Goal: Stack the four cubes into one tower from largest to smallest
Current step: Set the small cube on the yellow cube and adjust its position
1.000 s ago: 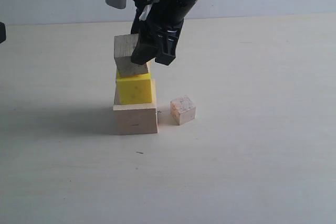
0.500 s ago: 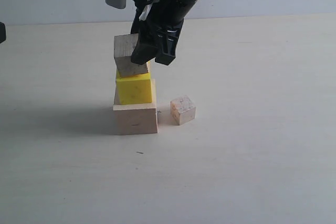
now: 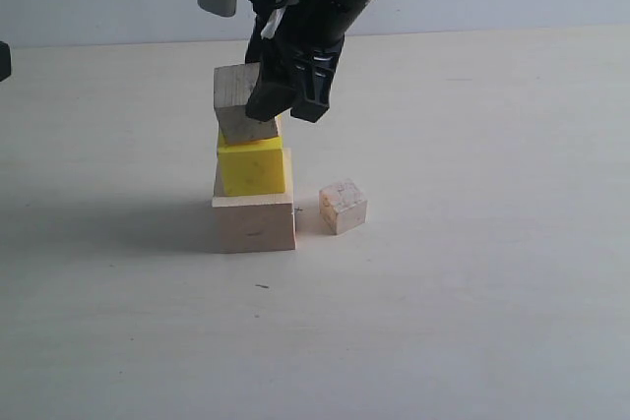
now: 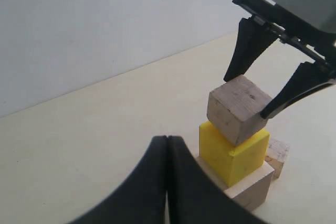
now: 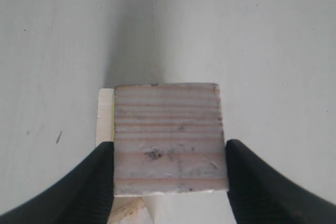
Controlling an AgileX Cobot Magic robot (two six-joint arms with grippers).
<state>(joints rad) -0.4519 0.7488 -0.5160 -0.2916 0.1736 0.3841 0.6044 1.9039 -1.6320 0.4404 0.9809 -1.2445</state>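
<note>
Tilting on its lower edge, the small wooden cube [image 3: 236,100] sits at or just above the top of the yellow cube [image 3: 252,168]; whether they touch I cannot tell. The yellow cube rests on the large pale cube [image 3: 254,222], set slightly toward its left. The right gripper [image 5: 169,148] clamps the small cube by two opposite sides, probably to level it before letting go. The smallest cube [image 3: 343,206], with its pinkish marks, waits on the table [image 3: 472,322] just right of the tower's base, apart from it. The left gripper [image 4: 167,140] hangs off to the left with its fingers pressed together on nothing, clear of the stack.
</note>
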